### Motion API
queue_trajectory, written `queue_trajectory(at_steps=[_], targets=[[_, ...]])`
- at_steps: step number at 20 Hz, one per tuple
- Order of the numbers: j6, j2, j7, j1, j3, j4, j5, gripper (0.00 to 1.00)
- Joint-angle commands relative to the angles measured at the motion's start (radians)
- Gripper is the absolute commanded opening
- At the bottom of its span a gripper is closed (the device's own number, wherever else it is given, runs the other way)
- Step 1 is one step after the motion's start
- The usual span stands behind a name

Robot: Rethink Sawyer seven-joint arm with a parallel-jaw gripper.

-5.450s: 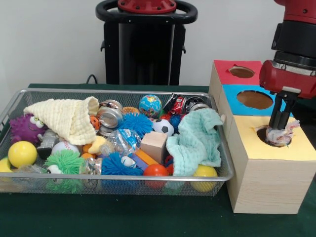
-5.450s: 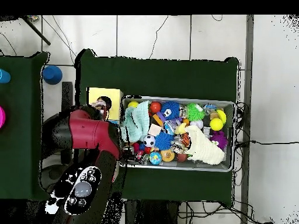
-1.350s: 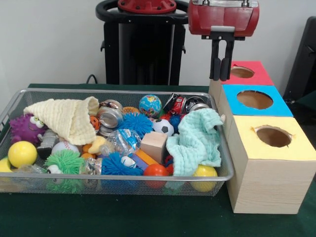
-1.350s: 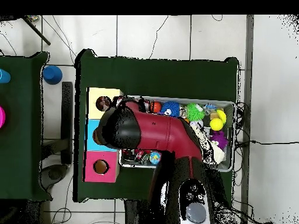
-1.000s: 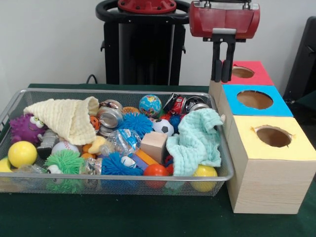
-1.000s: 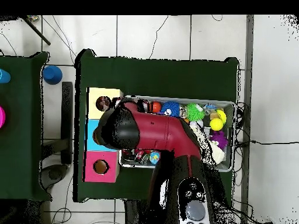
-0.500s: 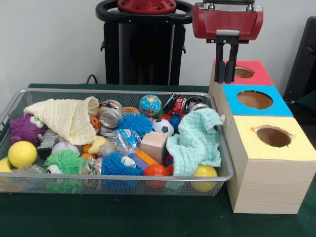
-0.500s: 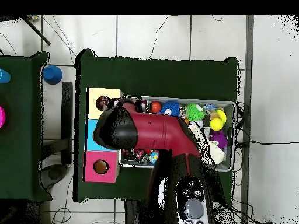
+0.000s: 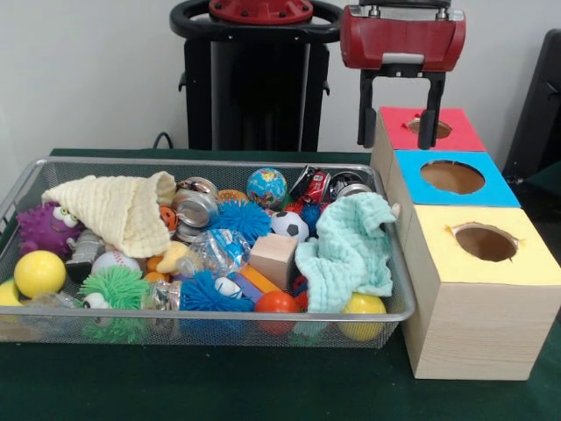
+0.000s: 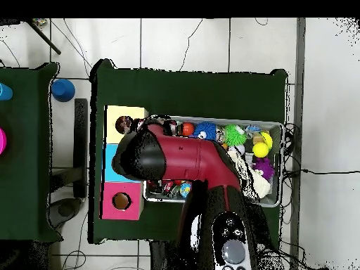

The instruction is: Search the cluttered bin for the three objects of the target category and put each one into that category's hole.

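Note:
My gripper (image 9: 396, 140) hangs open and empty above the bin's far right corner, beside the red-topped box (image 9: 451, 132). One finger (image 9: 429, 118) stands in front of the red hole. The wire bin (image 9: 210, 163) holds a cream cloth (image 9: 114, 210) on the left and a mint cloth (image 9: 346, 250) on the right. The yellow-topped box (image 9: 526, 263) with its hole (image 9: 485, 242) stands nearest, and the blue-topped box (image 9: 491, 189) sits behind it. In the overhead view my arm (image 10: 179, 158) covers the gripper and the bin's left part; the yellow hole (image 10: 124, 125) looks dark inside.
Mixed in the bin are spiky balls (image 9: 241, 219), a globe ball (image 9: 266, 187), a football (image 9: 288, 225), a wooden block (image 9: 273, 260), cans (image 9: 197, 209), a crushed bottle (image 9: 215, 252) and yellow balls (image 9: 39, 274). Overhead, a second green table (image 10: 24, 151) lies to the left.
The gripper has left the yellow hole, where it held a crumpled white thing, and risen to the bin's far right corner. In the last half second its fingers spread from shut to open.

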Motion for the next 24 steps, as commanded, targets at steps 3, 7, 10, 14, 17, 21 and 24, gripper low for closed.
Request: queue_trajectory(at_steps=[3,7,10,14,17,21,24], targets=[[0.106,0.018,0.008,-0.016,0.049,0.011,-0.050,1.00],[0.093,0.011,0.007,-0.027,0.055,0.033,-0.050,1.00],[0.077,0.008,-0.003,-0.047,0.060,0.056,-0.053,1.00],[0.053,0.014,-0.032,-0.080,0.082,0.073,-0.066,1.00],[0.060,0.022,-0.039,-0.080,0.074,0.057,-0.090,1.00],[0.052,0.036,-0.038,-0.080,0.064,0.034,-0.125,1.00],[0.044,0.035,-0.054,-0.112,0.098,0.051,-0.129,1.00]])
